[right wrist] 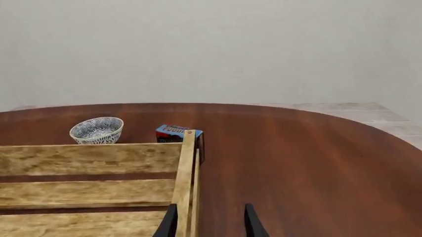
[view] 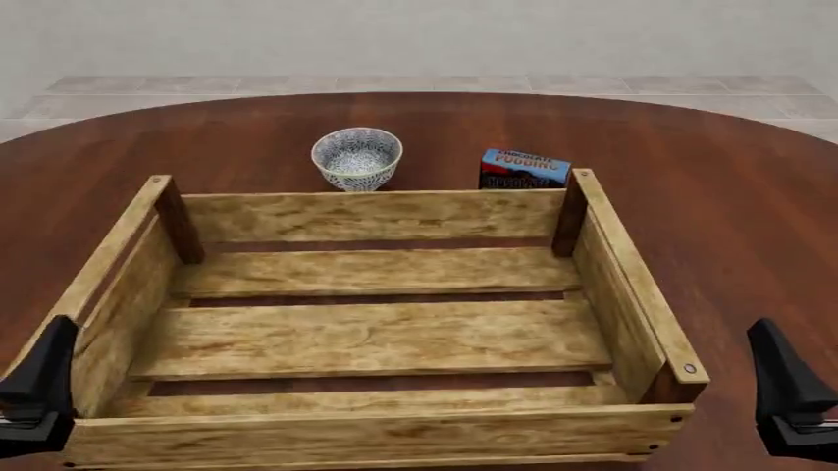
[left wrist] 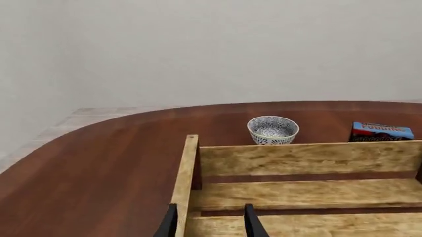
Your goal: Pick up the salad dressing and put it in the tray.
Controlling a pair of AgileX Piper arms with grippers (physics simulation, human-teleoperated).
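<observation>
Salad dressing: not visible in any of the three views. No white bottle with a green cap on the tabletop (view: 733, 196), in the tray, or in either hand. Possibly it sits off-frame or behind the near tray wall, can't tell from here. That's the main risk: no target, so any reach now is blind.

Tray (view: 380, 216): big slatted wood crate, centre of the tabletop, empty inside. Fills most of the near workspace between the two arms.

Behind the tray's far wall: patterned bowl (view: 356, 157) to the left, chocolate pudding box (view: 524, 169) to the right, both just beside that wall. The box is the only packaged item around, so it's the likely wrong pick if the operator goes hunting. It is not the bottle.

Left gripper (view: 37, 388): near left corner, over the tray's left wall. In its wrist view the fingers (left wrist: 169, 223) stand apart and hold nothing, and they straddle the top of the left wall. Dropping straight down would hit the rim.

Right gripper (view: 790, 392): near right corner, outside the right wall. Fingers (right wrist: 252, 222) apart, nothing held, over bare tabletop beside the wall.

Failure modes as I judge them:
- searching sweep clips the crate wall and shoves the tray
- grabbing the pudding box by mistake
- a tall slim bottle, once found, tips on first contact
</observation>
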